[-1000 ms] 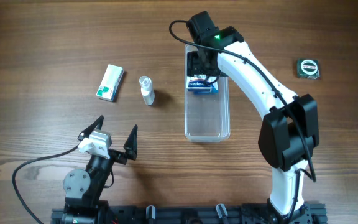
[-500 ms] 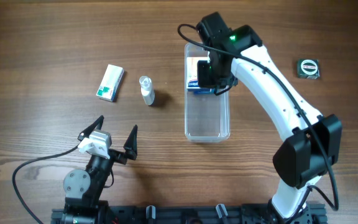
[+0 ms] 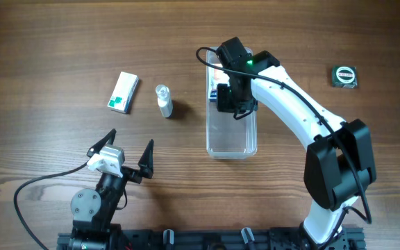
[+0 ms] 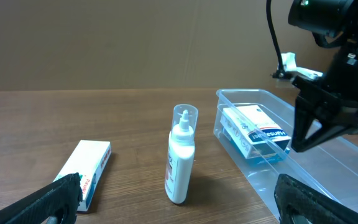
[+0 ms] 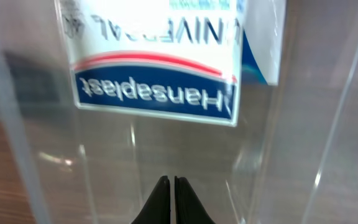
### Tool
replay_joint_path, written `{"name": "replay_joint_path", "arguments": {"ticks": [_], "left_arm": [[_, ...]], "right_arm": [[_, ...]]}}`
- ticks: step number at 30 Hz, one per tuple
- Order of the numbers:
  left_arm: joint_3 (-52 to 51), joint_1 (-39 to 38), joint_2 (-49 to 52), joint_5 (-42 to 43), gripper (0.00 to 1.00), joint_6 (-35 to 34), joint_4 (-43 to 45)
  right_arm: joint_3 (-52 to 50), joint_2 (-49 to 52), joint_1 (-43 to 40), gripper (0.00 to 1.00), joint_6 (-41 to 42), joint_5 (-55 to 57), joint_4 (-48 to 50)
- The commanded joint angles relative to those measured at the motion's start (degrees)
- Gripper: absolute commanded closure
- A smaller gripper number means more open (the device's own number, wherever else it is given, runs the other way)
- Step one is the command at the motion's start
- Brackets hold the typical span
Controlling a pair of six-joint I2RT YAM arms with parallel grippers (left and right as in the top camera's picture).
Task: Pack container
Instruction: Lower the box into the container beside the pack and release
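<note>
The container (image 3: pixel 232 135) is a clear, long plastic bin at mid-table. A blue-and-white Hansaplast box (image 3: pixel 214 89) lies at its far end. My right gripper (image 3: pixel 233 107) hangs over the bin just nearer than that box, shut with nothing between its fingers. In the right wrist view the closed fingertips (image 5: pixel 171 186) point down inside the container wall (image 5: pixel 11 124), and the box (image 5: pixel 154 93) lies ahead. My left gripper (image 3: pixel 127 156) stands open near the front left, holding nothing. Its wrist view shows the container (image 4: pixel 272 171) and the box (image 4: pixel 253 130).
A white-and-green box (image 3: pixel 123 92) and a small white squeeze bottle (image 3: pixel 164 101) stand left of the container. In the left wrist view, that bottle (image 4: pixel 181 155) and box (image 4: pixel 86 171) sit ahead of the left gripper (image 4: pixel 178 213). A small dark-green box (image 3: pixel 344 76) lies far right.
The right gripper has closed its jaws and drawn back from over the Hansaplast box toward the container's middle. The box stays at the far end. The left arm has not moved.
</note>
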Motion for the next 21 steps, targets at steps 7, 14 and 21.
{"name": "replay_joint_path", "arguments": {"ticks": [7,14,21], "left_arm": [[-0.26,0.37,-0.35,0.68,0.0,0.85,-0.22],[-0.26,0.37,-0.35,0.7,0.0,0.85,-0.22],[-0.26,0.37,-0.35,0.68,0.0,0.85,-0.22]], "right_arm": [[-0.35,1.03,0.22,0.96,1.88,-0.72,2.05],[-0.35,3.58,0.22,0.96,2.08,-0.9,2.49],[-0.35,3.74,0.22,0.95,2.12,0.17,4.98]]}}
